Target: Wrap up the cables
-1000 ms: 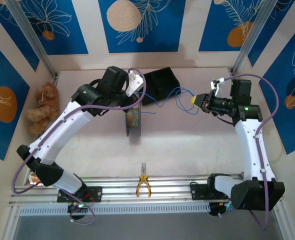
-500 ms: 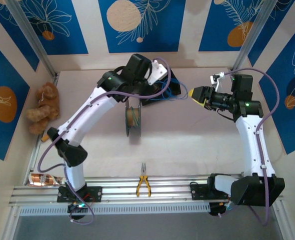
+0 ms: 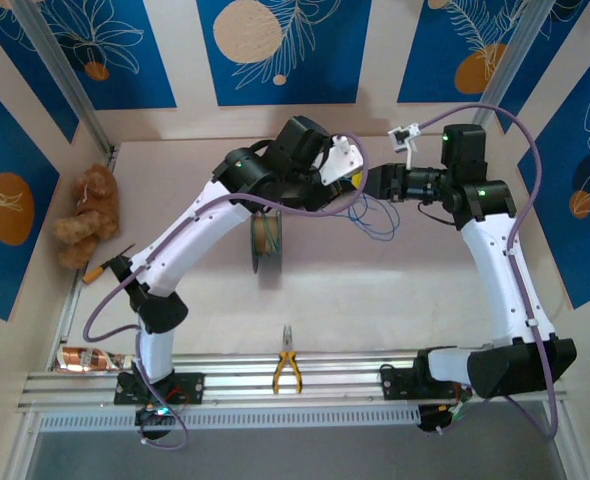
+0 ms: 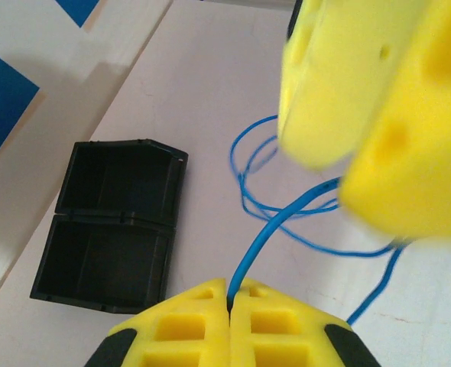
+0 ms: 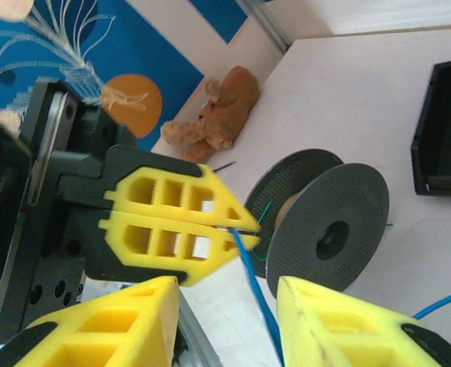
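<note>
Where the aluminium rail (image 3: 355, 362) crosses the near edge of the table (image 3: 375, 290), one pair of yellow-handled pliers (image 3: 287, 370) lies across it, between the two arm bases. Farther in, one black spool (image 3: 266, 240) stands on edge at mid-table, and a green strand (image 5: 264, 209) shows beside its flange in the right wrist view. Beyond the spool, the two grippers meet tip to tip above the table. The left gripper (image 4: 230, 294) has its fingers pressed together on one blue cable (image 4: 260, 243), which leaves the fingertips and runs down to several loose loops lying on the table. The right gripper (image 5: 227, 302) has its fingers apart, with the same blue cable passing through the gap untouched. One open black case (image 4: 111, 229) with two compartments lies past the loops. One teddy bear (image 3: 87, 215) sits against the left wall.
</note>
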